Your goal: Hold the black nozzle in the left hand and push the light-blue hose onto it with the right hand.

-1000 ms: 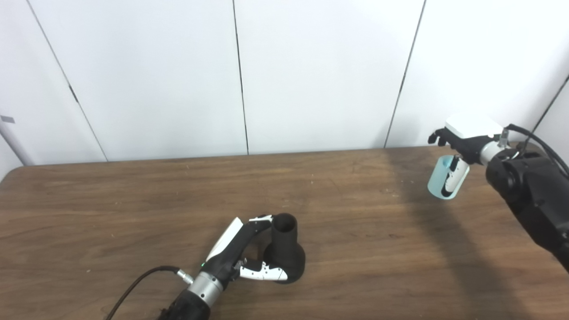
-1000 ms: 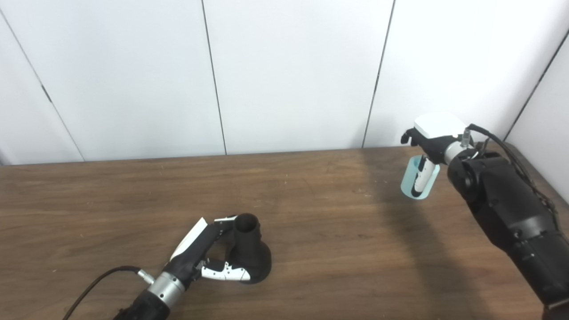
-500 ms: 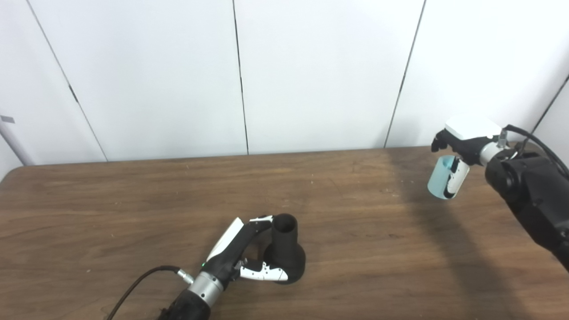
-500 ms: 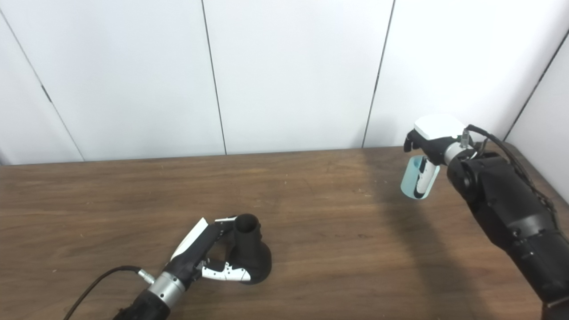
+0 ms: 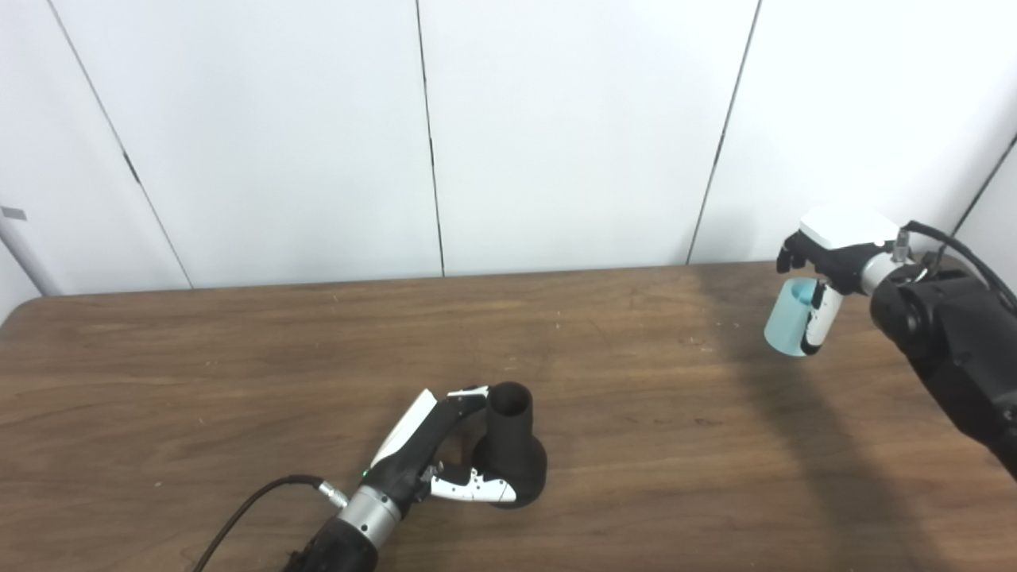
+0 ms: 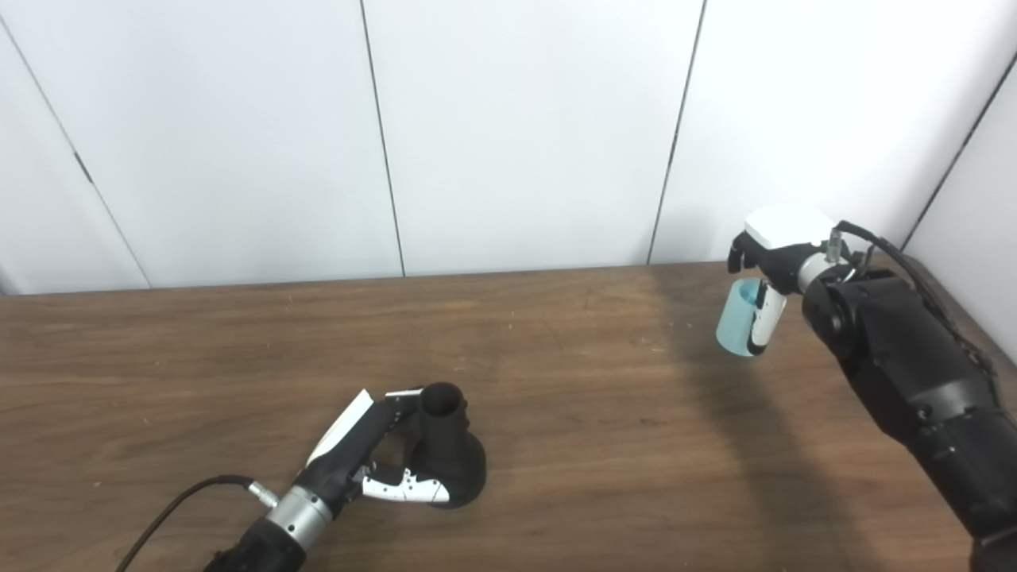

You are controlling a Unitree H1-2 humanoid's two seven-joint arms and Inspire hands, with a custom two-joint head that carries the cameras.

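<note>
The black nozzle (image 5: pixel 512 453) stands upright on the wooden table (image 5: pixel 238 357), near the front centre, with its open mouth facing up. My left hand (image 5: pixel 421 453) is beside it on the left, fingers against the narrow neck and thumb lying along the wide base. At the far right stands the short light-blue hose (image 5: pixel 785 324), slightly tilted, its opening up. My right hand (image 5: pixel 830 246) comes over it from above. The thumb runs down the hose's right side and dark fingers curl behind its rim.
White wall panels (image 5: pixel 556 135) rise just behind the table's far edge. A black cable (image 5: pixel 246 504) trails from my left wrist to the front edge. My right forearm (image 5: pixel 953 349) covers the table's right end. Bare wood lies between the nozzle and the hose.
My right hand has shifted a little to the right over the hose, its thumb now nearer the hose's right side. The left hand and the nozzle have not moved.
</note>
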